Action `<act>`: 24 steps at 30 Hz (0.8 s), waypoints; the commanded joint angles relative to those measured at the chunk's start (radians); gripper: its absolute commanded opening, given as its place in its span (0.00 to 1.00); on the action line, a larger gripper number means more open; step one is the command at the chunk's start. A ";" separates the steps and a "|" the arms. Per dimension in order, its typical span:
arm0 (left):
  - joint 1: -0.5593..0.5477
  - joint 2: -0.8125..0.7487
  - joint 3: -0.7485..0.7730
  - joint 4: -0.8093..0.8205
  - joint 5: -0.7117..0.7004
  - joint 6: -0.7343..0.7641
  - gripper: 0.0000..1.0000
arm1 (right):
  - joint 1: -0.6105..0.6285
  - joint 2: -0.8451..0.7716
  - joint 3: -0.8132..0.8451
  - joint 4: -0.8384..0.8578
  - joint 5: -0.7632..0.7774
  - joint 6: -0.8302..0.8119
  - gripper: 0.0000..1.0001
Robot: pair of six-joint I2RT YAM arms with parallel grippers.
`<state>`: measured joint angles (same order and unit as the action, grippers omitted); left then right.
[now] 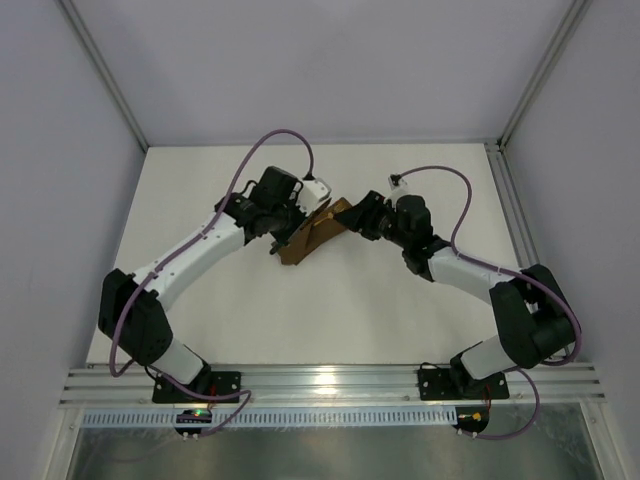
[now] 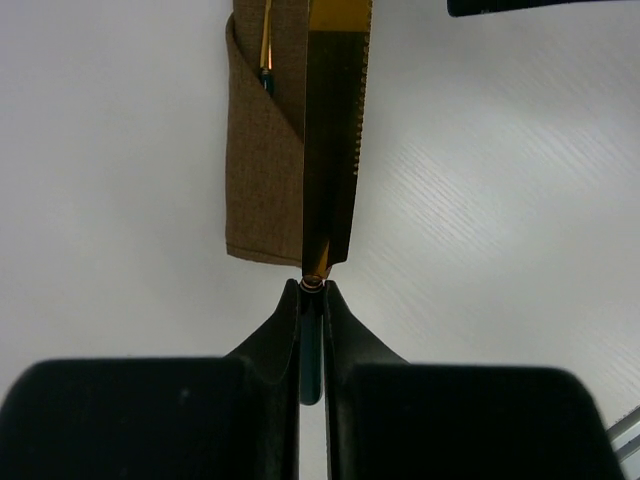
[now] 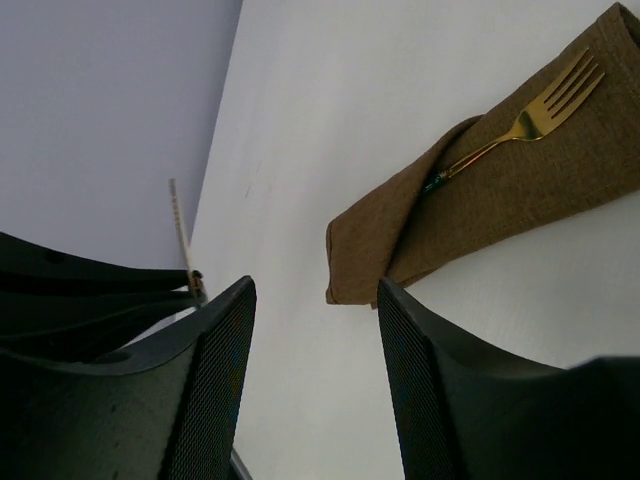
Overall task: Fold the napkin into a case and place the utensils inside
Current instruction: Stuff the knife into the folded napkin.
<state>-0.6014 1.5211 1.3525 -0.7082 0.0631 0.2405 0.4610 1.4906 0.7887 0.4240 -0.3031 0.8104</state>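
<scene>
Left hand is clenched on the dark handle of the knife. Right hand stands released, holding nothing, near the open end of the case. Case lies flat on the tabletop, its long axis parallel to the blade. Its pocket mouth faces away from the left hand, so insertion likely starts from the far end. Fork sits tucked in the case.

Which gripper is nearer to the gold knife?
Left. The left gripper is shut on the knife by its handle; the right gripper stands open beside it, without touching, near the case.
</scene>
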 commanded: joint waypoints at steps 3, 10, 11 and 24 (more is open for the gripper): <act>-0.057 0.096 0.069 0.101 -0.098 -0.113 0.00 | 0.041 -0.049 -0.074 0.315 0.084 0.182 0.54; -0.084 0.169 0.142 0.115 -0.095 -0.156 0.00 | 0.053 0.002 -0.088 0.377 0.084 0.211 0.45; -0.089 0.172 0.146 0.121 -0.094 -0.164 0.00 | 0.053 0.013 -0.091 0.374 0.088 0.222 0.44; -0.089 0.246 0.255 0.142 -0.031 -0.383 0.00 | 0.093 -0.064 -0.195 0.441 0.124 0.130 0.40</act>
<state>-0.6861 1.7420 1.5505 -0.6098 -0.0055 -0.0475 0.5247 1.4815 0.5827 0.7799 -0.2073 0.9966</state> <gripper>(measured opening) 0.034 0.398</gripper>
